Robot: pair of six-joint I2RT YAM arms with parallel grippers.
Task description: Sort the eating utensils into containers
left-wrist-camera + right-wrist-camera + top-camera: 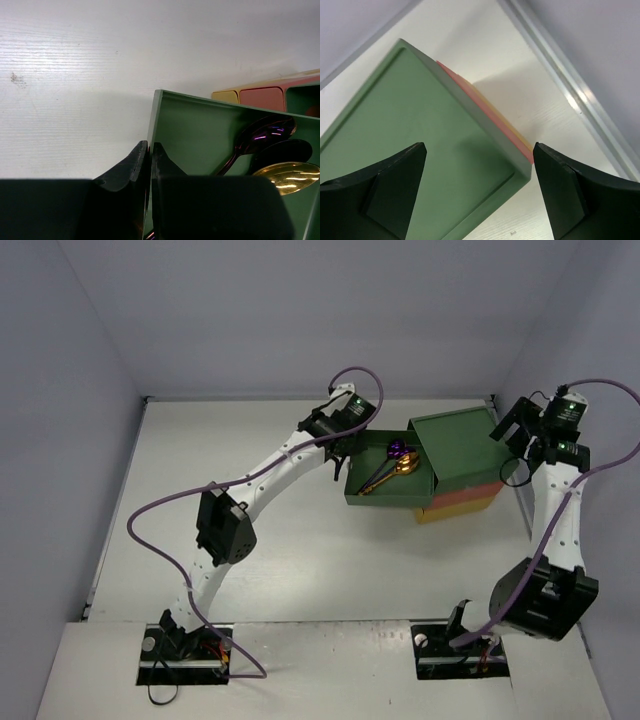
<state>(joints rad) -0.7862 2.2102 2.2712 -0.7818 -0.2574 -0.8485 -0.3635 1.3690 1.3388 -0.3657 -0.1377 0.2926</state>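
Green shallow plastic drawer (385,502) holds a purple metal spoon (400,450) and a gold metal spoon (385,478); I have the left gripper (150,147) pinched on its wall. The right gripper (480,147) gapes empty above the stacked block (420,130).

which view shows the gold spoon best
Top external: the gold spoon lies full length in the open green drawer, bowl to handle tip. Left wrist shows only its bowl close up, beside a purple spoon. Right wrist misses it, showing just the containers' green top.
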